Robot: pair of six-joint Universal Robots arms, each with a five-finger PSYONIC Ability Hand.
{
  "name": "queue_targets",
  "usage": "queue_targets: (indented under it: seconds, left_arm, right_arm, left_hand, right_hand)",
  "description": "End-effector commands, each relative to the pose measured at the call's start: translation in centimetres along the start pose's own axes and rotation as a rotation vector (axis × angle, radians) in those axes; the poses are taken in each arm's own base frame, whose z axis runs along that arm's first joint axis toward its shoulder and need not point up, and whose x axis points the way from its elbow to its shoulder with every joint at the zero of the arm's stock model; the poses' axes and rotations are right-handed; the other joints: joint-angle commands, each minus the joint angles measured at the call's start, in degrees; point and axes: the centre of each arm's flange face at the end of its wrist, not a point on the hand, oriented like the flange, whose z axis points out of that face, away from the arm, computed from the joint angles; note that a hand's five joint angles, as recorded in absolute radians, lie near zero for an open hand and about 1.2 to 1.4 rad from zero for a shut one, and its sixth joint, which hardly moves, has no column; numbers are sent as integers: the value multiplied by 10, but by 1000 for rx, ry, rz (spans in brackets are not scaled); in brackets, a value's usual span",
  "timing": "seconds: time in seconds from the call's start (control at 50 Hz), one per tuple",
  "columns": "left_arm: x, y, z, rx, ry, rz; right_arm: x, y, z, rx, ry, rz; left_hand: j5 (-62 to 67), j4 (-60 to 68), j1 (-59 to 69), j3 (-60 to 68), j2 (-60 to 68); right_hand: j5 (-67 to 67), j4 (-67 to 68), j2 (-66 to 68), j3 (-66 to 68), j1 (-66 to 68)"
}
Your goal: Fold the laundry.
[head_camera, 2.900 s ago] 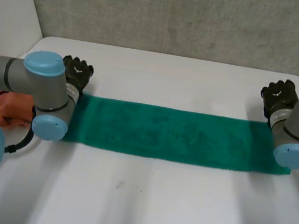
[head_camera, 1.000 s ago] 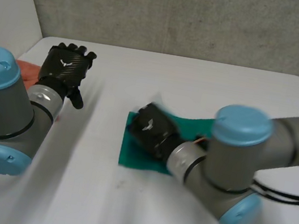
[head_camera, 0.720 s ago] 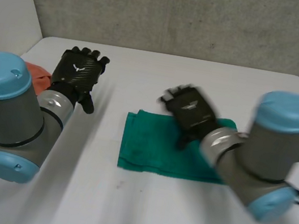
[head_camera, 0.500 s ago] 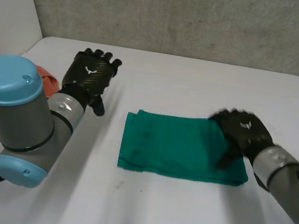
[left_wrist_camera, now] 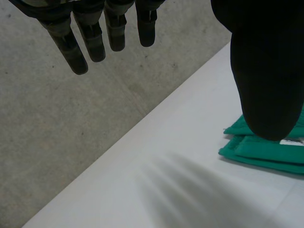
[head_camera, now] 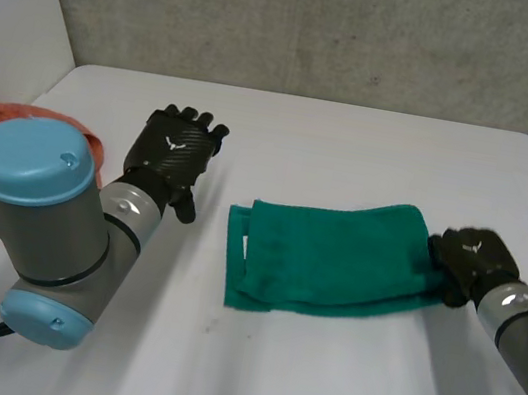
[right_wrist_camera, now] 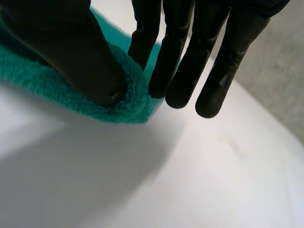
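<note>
As I checked the head view, I found the green towel (head_camera: 330,254) folded in layers on the white bench (head_camera: 313,388), somewhat right of the middle and lying askew to the bench's edges. At its left end a lower layer stuck out past the upper one, with a small white label (head_camera: 244,246) showing there.

The right hand (head_camera: 471,263) sat at the towel's right end, touching it. Through the right wrist camera I noted that hand (right_wrist_camera: 71,47) with its thumb pressed against the towel (right_wrist_camera: 130,102) at its edge. Its fingers (right_wrist_camera: 180,57) were straight, and the one nearest the thumb ran down behind the cloth. I recorded the towel's end as pinched between thumb and finger.

The left hand (head_camera: 173,150) was raised over the bench to the left of the towel, apart from it. Its own wrist camera showed the fingers (left_wrist_camera: 90,38) extended and spread from the thumb (left_wrist_camera: 266,71), with nothing in the grasp. I recorded it as released. Past the thumb in that view lay the layered corner of the towel (left_wrist_camera: 266,154) with its label (left_wrist_camera: 290,141).

An orange cloth (head_camera: 24,115) lay at the bench's left edge, behind the left arm. A grey concrete wall (head_camera: 323,25) stood behind the bench.
</note>
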Motion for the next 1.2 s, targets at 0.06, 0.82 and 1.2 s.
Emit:
queue_targets:
  seconds: [0.06, 0.82, 1.2]
  left_arm:
    - [-8, -13, -6, 30, -19, -8]
    - [57, 7, -1, -173, 175, -250]
    - [63, 48, -3, -360, 194, -201]
  right_arm:
    - [-73, -98, -24, 266, -188, -134]
    - [-101, -85, 9, 46, -329, 276]
    - [-113, -57, 28, -41, -346, 88]
  left_hand:
    - [-27, -15, -12, -19, -16]
    - [-27, -15, -12, -19, -16]
    - [-27, -15, -12, -19, -16]
  right_hand:
    - [224, 211, 203, 212, 325]
    - [-476, -489, -497, -488, -375]
    - [-476, -489, -497, -488, -375]
